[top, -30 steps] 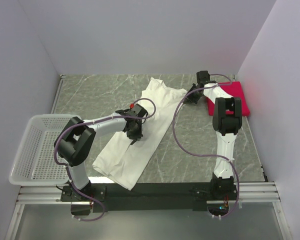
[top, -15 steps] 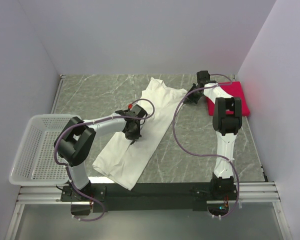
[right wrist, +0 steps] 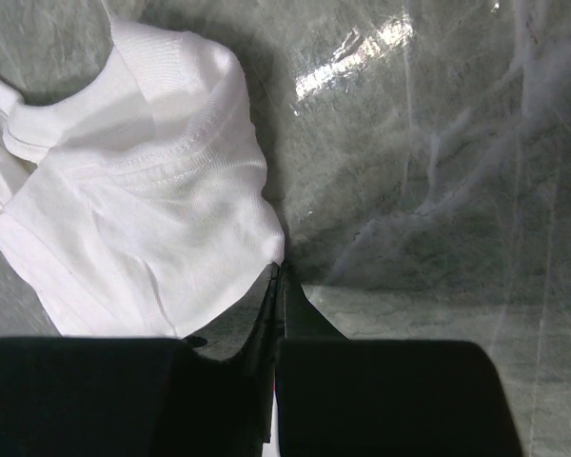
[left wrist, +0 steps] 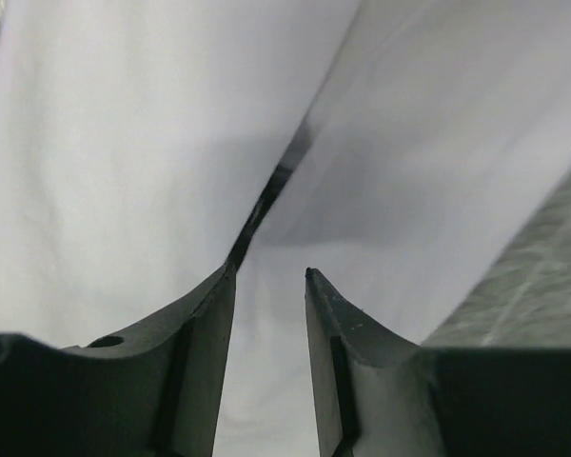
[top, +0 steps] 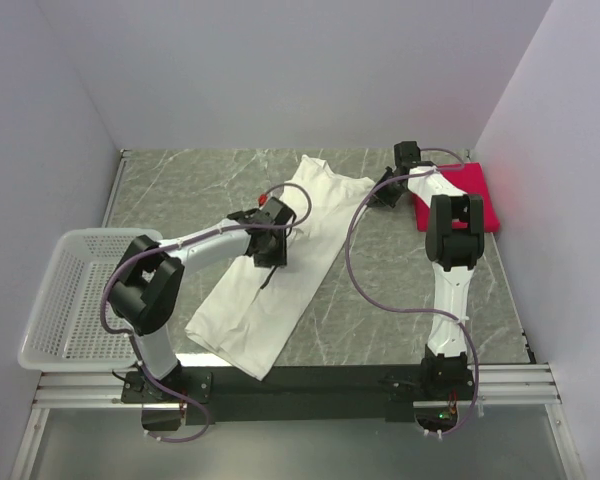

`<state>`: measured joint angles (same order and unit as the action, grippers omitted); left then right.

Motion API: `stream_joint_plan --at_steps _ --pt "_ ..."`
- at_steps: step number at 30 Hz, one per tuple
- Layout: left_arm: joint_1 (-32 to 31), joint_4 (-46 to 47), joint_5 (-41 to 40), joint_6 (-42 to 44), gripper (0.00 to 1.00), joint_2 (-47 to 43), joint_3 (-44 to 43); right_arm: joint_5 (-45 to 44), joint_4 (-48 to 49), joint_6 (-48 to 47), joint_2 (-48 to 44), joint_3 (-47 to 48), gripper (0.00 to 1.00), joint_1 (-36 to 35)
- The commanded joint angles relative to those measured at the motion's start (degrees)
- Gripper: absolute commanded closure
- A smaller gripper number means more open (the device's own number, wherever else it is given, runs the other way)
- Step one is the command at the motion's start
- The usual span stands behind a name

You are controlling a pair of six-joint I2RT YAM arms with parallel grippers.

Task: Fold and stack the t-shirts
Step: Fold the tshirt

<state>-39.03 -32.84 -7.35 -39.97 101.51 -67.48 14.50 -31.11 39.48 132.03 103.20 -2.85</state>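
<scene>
Grey marble worktop, white walls. White t-shirt [top: 250, 310] lies flat at frame ctr, long axis diag.: hem lower left, collar upper right. Left hand [left wrist: 269, 271] hovers over its middle, jaws narrowly parted, nothing held. Rec.: pinch fold edge squarely, lift low. Right hand [right wrist: 278, 276] is shut at the sleeve edge. Red t-shirt [top: 477, 180] sits folded, upper right.

1. The white t-shirt [top: 305, 215] lay flat on the grey marbled table [top: 180, 190]. It was folded lengthwise into a long strip running diagonally from near left to far middle. Its folded edges met along a narrow dark gap, and a stitched sleeve was bunched at the far right end.
2. The red t-shirt [top: 477, 190] lay folded square in the table's far right corner, not touching the white one.
</scene>
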Motion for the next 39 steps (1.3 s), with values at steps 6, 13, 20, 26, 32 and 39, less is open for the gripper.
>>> stream_joint_plan --at_steps 6,13,20,26,32,39 --pt "0.09 6.82 0.84 10.51 0.62 3.33 -14.42 -2.02 -0.18 -1.16 1.65 2.01 1.0 1.27" --pt "0.09 8.49 0.41 17.02 0.62 12.73 -23.39 -2.11 -0.26 -1.43 1.92 2.18 1.0 1.18" --pt "0.18 8.5 1.55 19.13 0.64 17.22 -26.64 -1.93 -0.44 -1.43 2.09 2.45 1.0 1.27" --pt "0.09 8.05 1.73 20.01 0.65 18.89 -26.74 -1.93 -0.44 -1.52 2.01 2.45 1.0 1.18" --pt "0.18 7.62 1.38 20.89 0.71 20.74 -26.82 -1.93 -0.61 -1.43 2.18 2.53 1.0 1.18" --pt "0.09 8.05 -0.29 22.03 0.73 21.88 -27.09 -1.67 -0.44 -1.43 2.36 2.71 1.0 1.27"
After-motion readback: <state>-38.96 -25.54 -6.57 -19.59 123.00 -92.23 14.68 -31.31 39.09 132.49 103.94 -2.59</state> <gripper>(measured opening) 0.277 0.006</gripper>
